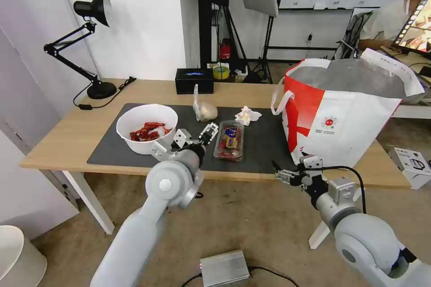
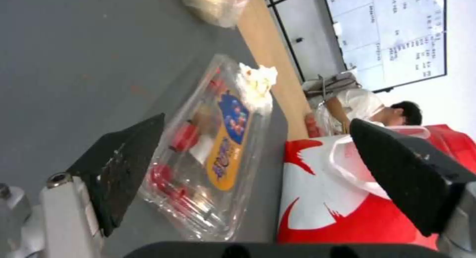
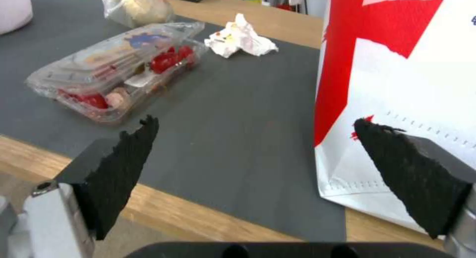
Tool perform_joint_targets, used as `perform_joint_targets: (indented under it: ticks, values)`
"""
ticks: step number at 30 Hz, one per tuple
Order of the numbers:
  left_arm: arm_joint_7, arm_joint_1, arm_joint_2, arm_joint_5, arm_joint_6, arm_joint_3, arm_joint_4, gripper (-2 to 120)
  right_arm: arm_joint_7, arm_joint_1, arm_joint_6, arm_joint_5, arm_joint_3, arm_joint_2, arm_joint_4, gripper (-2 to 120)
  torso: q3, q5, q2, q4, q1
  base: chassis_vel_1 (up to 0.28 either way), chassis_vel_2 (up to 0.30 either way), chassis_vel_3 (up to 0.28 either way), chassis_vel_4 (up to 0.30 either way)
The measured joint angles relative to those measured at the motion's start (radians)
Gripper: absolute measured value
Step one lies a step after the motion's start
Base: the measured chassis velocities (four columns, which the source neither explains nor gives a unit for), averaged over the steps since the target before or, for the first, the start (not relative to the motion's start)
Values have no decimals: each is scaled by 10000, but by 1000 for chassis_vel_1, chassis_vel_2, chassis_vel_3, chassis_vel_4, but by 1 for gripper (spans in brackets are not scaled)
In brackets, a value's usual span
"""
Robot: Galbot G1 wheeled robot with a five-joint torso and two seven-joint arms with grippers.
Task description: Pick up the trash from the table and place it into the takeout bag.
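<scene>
While my right gripper (image 1: 283, 175) waits spread and empty off the counter's (image 1: 58, 132) near edge, just short of the takeout bag (image 1: 341, 112), my left gripper (image 1: 208, 133) does the work. It hangs low over the dark mat (image 1: 265, 143), fingers wide apart with nothing between them, right beside the clear plastic tray (image 1: 229, 140). Left of it stands the white bowl (image 1: 146, 128) with its red scraps. Beyond the tray lie the small knotted bag (image 1: 204, 108) and the crumpled tissue (image 1: 248, 115), with the black tissue box (image 1: 194, 80) farther back. No trash is in the takeout bag that I can see. My worry is the tray: thin, springy plastic could buckle or pop open under a hard squeeze and spill red bits. The tote's mouth also sits high, so a low carry might snag its rim.
</scene>
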Motion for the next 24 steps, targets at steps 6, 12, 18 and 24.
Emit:
perform_joint_targets:
  ticks: [6,12,18,24]
  values:
    - [53,-140,41,8,15,92,-12,100,5,-66,1,-1,69,-10,72,100,1,0,0,0,0,0,0,0,0]
    - [249,-459,135,-5,32,251,-7,97,12,-112,1,-1,154,-46,137,100,1,0,0,0,0,0,0,0,0]
    - [411,-893,171,-177,14,482,57,77,19,-159,1,-2,192,-45,175,100,1,1,0,0,0,0,0,0,0]
    - [576,-1452,156,-342,-25,813,384,53,24,-168,5,-1,225,-28,182,100,1,3,0,0,0,0,0,0,0]
